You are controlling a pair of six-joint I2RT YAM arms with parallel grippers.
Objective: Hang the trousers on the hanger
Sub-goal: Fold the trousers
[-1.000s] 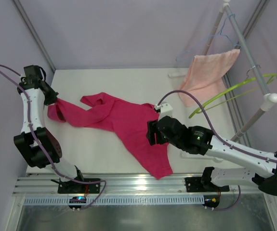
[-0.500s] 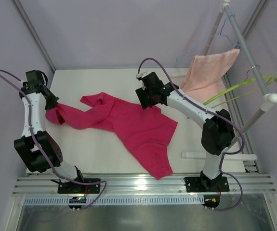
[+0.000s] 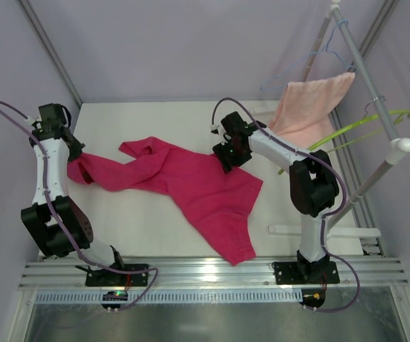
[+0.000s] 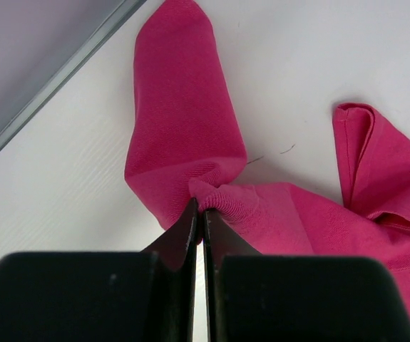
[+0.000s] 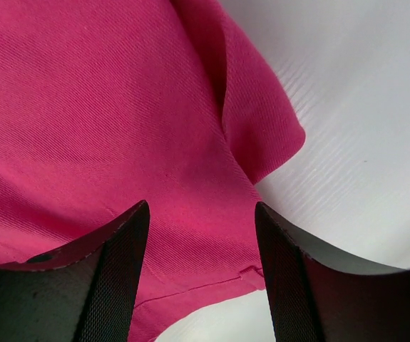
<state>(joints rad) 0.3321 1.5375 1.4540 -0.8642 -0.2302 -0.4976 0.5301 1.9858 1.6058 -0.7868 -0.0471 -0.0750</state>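
Nearest the arm bases, one end of the trousers (image 3: 205, 189) reaches just past the front edge of the white desk (image 3: 133, 221). From there the bright pink cloth runs back and spreads flat over the middle of the desk. A narrower, crumpled part trails off to the left.

At that left end, the left end effector (image 4: 200, 208) is closed tight on a bunched fold of the cloth. The fabric puckers right at the fingertips, and a loose flap lies on the desk beyond them.

Further back, the right arm reaches over the far right edge of the trousers. The right end effector (image 5: 201, 210) is open, its two fingers spread just above the cloth near a folded-over corner, gripping nothing.

At the far right stands a rack (image 3: 367, 75) with a slanting rail. The lime-green hanger (image 3: 347, 132) hangs from it, bare and well apart from the trousers. A pale pink towel (image 3: 308, 110) hangs beside it, with a thin light-blue hanger (image 3: 311, 60) above.
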